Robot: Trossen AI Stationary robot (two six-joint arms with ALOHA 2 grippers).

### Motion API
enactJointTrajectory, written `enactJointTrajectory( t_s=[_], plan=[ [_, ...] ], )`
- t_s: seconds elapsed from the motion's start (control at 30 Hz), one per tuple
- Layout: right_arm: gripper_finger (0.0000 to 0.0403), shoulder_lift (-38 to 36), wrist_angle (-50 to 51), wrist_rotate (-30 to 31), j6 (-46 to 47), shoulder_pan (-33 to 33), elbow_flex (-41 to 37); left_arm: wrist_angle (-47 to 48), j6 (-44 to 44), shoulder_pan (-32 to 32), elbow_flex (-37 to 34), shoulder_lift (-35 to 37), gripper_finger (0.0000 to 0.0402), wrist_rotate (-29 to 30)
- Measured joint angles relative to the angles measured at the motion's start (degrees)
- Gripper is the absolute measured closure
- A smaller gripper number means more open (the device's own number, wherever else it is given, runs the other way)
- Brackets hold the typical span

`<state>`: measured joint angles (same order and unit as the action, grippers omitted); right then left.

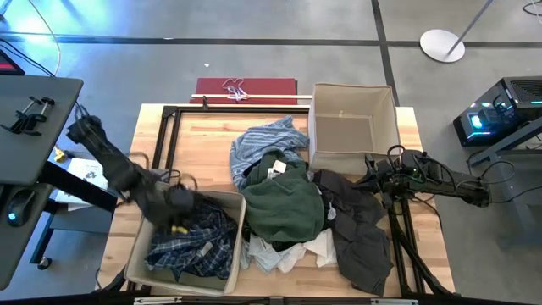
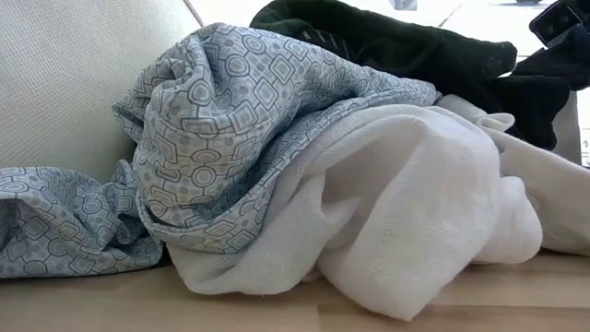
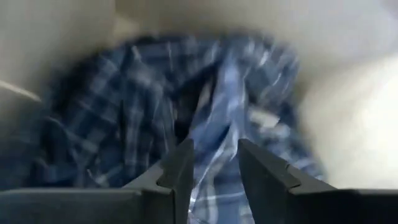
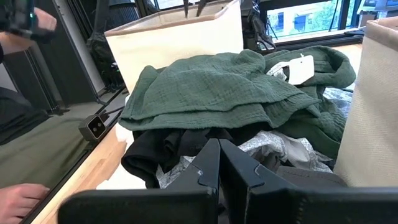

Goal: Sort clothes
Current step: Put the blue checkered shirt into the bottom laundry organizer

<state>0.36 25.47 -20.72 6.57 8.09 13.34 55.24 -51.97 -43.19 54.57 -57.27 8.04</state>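
The left gripper (image 1: 175,213) hung over the near-left box (image 1: 138,257), just above the plaid shirt (image 1: 196,243) that lay crumpled inside it. In the left wrist view its fingers (image 3: 177,171) stood a little apart with plaid cloth (image 3: 124,118) showing between and below them; whether they touched the cloth could not be told.

The right gripper (image 1: 375,180) waited at the right side of the table (image 1: 203,140), its fingers pressed together and holding nothing, by the near corner of the far box (image 1: 352,124). Before it lay the grey piece (image 1: 360,233), spread toward the near right edge.

The green top (image 1: 284,199) sat in the middle of the table, heaped on other clothes, with a white tag (image 4: 297,68) showing on it. The light blue shirt (image 1: 264,142) lay just beyond it, toward the far side. White pieces (image 1: 284,252) poked out at the top's near edge, beside the near-left box. In the low view, patterned pale blue cloth (image 2: 249,129) draped over a white piece (image 2: 406,203), with dark cloth (image 2: 415,51) behind.

A person's hand (image 4: 18,199) showed beyond the table in the right wrist view.
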Motion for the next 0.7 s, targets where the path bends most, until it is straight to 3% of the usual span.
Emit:
enactJointTrajectory(
  t_s=[0.13, 0.27, 0.47, 0.6, 0.7],
  plan=[
    [0.0402, 0.0, 0.0, 0.0, 0.0, 0.0, 0.0, -5.4, 2.3, -6.1, -4.2, -8.2, 0.0312, 0.6],
    [0.0402, 0.0, 0.0, 0.0, 0.0, 0.0, 0.0, -5.4, 3.9, -7.3, -6.7, -17.4, 0.0337, 0.6],
    [0.0402, 0.0, 0.0, 0.0, 0.0, 0.0, 0.0, -11.3, 1.4, -0.8, -13.0, -25.9, 0.0364, -2.3],
    [0.0402, 0.0, 0.0, 0.0, 0.0, 0.0, 0.0, -11.4, 2.5, 5.2, -15.6, -26.6, 0.0379, -5.4],
    [0.0402, 0.0, 0.0, 0.0, 0.0, 0.0, 0.0, -7.8, 6.2, 8.1, -16.6, -24.8, 0.0385, -3.8]
  ],
)
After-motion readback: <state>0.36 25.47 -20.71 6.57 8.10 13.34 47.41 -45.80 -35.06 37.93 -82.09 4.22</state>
